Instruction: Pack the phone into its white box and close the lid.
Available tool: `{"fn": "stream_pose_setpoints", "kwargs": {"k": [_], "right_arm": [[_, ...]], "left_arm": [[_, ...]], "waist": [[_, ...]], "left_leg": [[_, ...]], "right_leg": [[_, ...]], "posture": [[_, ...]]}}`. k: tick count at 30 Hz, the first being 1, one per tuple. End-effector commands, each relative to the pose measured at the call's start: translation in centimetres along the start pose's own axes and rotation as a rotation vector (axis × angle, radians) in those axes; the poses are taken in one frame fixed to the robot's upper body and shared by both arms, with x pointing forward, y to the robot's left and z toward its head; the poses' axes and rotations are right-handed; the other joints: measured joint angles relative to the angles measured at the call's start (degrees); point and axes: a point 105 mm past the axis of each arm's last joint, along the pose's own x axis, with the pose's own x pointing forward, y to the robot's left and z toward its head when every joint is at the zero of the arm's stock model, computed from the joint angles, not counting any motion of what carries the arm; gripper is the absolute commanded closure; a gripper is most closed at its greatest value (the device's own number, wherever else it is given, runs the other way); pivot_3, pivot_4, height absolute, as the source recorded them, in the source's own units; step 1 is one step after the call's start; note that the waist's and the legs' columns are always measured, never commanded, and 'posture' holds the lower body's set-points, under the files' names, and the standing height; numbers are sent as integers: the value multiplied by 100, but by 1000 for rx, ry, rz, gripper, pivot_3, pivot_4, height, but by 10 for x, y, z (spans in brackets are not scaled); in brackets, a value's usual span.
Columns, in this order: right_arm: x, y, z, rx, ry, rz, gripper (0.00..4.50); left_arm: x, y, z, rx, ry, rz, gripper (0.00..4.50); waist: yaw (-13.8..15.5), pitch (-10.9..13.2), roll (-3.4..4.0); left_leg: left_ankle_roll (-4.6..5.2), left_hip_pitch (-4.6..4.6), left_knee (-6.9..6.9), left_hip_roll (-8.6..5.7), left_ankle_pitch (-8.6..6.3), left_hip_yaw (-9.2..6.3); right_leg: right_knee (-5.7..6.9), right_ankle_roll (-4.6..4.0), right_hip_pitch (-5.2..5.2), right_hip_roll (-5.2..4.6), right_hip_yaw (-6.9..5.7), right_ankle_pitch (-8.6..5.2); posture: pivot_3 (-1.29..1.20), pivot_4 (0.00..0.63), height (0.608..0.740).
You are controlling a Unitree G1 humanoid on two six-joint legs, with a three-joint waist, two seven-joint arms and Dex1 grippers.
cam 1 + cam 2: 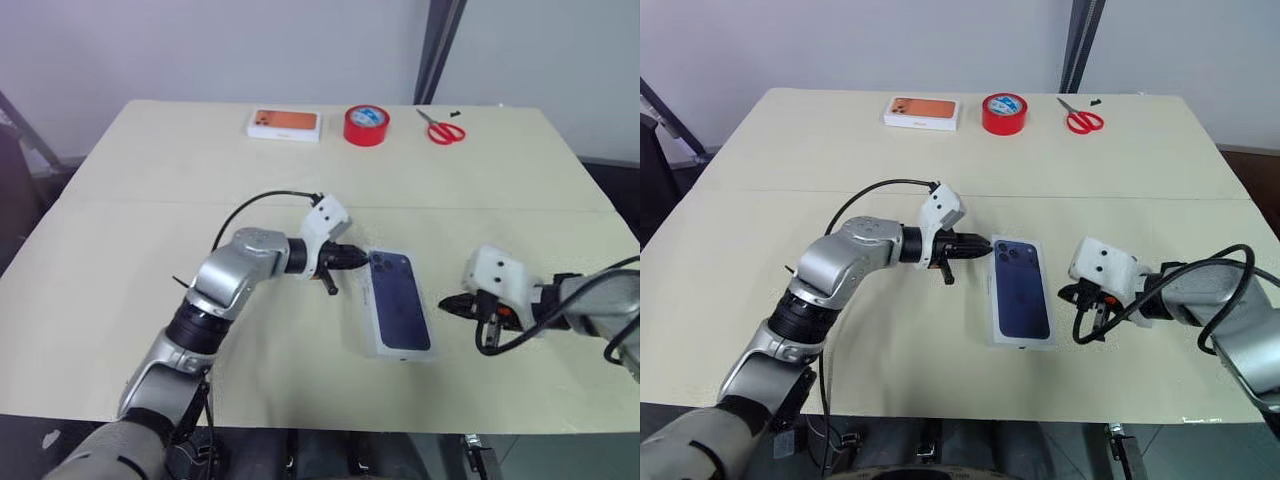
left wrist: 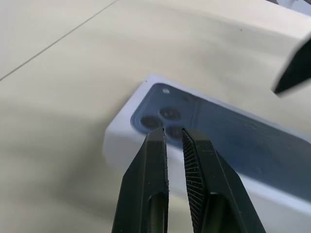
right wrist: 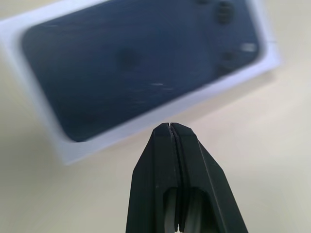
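Left gripper (image 1: 352, 257): head views, fingers nearly together, a narrow gap, holding nothing; tip just beside the camera-end edge of the box, arm reaching in from the robot's left.
Right gripper (image 1: 450, 303): head views, fingers pressed together, empty; near the right long side of the box, apart from it.
Phone (image 1: 399, 301) picture: navy, back up, on the lid of the closed white box (image 1: 366, 318); camera cluster at the far end, nearest the left gripper. White rim shows all round it.
Table (image 1: 150, 200): pale cream top; box sits near its front middle, between the two grippers.
Far edge: closed white box with orange phone picture (image 1: 284, 123), red tape roll (image 1: 366, 125), red scissors (image 1: 441, 128), in a row, well apart from the near box.
Lid: on the white box, closed.
Left wrist view: two black fingers (image 2: 150, 184) with a thin slit between them, over the box corner by the pictured phone's lenses (image 2: 160, 119); the other gripper's dark tip shows at the edge.
Right wrist view: fingers (image 3: 165, 179) closed flush, hovering over bare table beside the box's long side; phone (image 3: 141, 63) picture fills the lid, lenses at one end.
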Motion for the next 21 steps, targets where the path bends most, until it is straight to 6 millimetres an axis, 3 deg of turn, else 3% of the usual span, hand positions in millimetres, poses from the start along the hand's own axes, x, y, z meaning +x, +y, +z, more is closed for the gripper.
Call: {"fn": "stream_pose_setpoints", "kwargs": {"k": [1, 5, 12, 21], "right_arm": [[4, 0, 4, -17, -10, -36, 4473], [7, 12, 7, -17, -36, 8, 4473], [13, 40, 16, -29, -67, 128, 4473], [23, 46, 6, -34, -17, 135, 4473]], "left_arm": [[6, -5, 14, 52, -31, -23, 3908], [11, -12, 12, 68, -14, -60, 3908], [17, -14, -19, 91, 132, -64, 3908], [14, -10, -43, 75, 219, -41, 3908]], "waist": [[7, 0, 0], [23, 0, 0], [21, -2, 0], [7, -21, -2]], "left_leg": [[0, 1, 0, 3, 0, 0], [-2, 0, 0, 6, 1, 0], [-3, 2, 0, 7, 1, -2], [-2, 17, 0, 11, 1, -2]], "right_leg": [[2, 0, 0, 2, 0, 0], [1, 0, -1, 3, 0, 0], [1, 0, 0, 4, 0, 0], [-1, -1, 17, 6, 0, -1]], "posture": [[0, 150, 725], [0, 150, 725], [0, 150, 725], [0, 150, 725]]}}
